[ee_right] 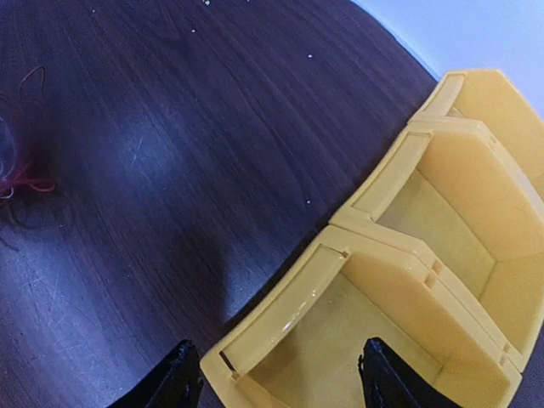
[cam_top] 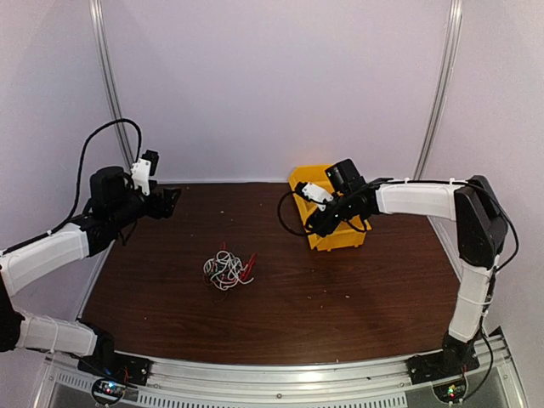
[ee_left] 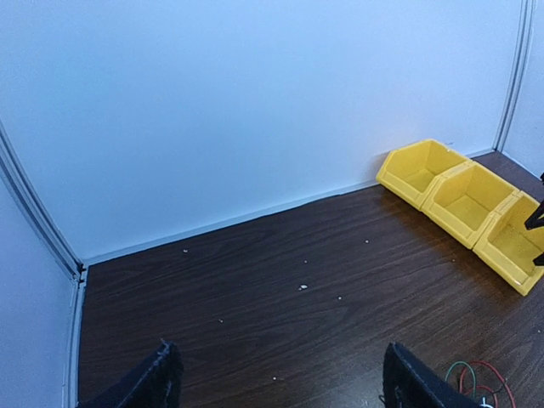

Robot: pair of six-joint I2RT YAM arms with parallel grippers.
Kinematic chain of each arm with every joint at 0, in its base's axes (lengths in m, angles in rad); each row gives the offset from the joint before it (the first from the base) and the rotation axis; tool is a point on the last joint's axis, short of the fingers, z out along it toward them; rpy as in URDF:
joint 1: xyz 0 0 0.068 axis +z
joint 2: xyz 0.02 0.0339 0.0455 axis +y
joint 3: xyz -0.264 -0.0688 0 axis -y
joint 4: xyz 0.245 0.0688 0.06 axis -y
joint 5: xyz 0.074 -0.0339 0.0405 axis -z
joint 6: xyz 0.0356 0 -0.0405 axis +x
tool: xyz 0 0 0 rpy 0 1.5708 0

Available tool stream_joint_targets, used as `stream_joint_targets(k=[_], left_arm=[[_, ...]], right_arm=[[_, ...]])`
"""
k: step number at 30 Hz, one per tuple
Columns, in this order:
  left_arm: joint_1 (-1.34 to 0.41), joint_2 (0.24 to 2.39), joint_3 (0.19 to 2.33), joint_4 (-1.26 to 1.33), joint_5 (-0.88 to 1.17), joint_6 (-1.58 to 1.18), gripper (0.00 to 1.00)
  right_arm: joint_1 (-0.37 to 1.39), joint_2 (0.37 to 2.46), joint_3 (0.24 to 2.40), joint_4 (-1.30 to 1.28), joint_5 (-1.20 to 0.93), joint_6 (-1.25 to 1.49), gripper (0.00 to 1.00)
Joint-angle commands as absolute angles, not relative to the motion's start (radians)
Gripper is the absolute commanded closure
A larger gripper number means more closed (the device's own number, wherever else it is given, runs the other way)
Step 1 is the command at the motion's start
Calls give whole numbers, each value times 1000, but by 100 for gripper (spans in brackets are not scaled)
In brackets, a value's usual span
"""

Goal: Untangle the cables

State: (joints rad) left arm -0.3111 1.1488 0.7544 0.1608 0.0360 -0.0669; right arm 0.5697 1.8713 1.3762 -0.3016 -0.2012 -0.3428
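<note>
From above, you see the cables (cam_top: 228,270) bundled mid-table (cam_top: 340,306), the left gripper (cam_top: 170,202) raised far-left and the right gripper (cam_top: 316,223) over the yellow bins (cam_top: 347,239). In your left wrist view the fingers (ee_left: 157,382) stand wide apart, with the cables at lower right. In your right wrist view the fingers (ee_right: 387,378) are apart above the nearest bin, and the cables are at the left edge.

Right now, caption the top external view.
Tangled cables lie untouched between left arm and right arm, both held clear; yellow bins beneath the right.
</note>
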Motion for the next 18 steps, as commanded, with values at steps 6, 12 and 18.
stream_joint_targets(k=[6, 12, 18], left_arm=[[-335, 1167, 763, 227, 73, -42, 18], [-341, 1164, 766, 227, 85, -44, 18], [-347, 1161, 765, 227, 87, -42, 18]], right_arm=[[621, 2098, 1619, -479, -97, -191, 32], [622, 2183, 1706, -548, -75, -144, 32], [623, 2235, 1743, -569, -58, -135, 37]])
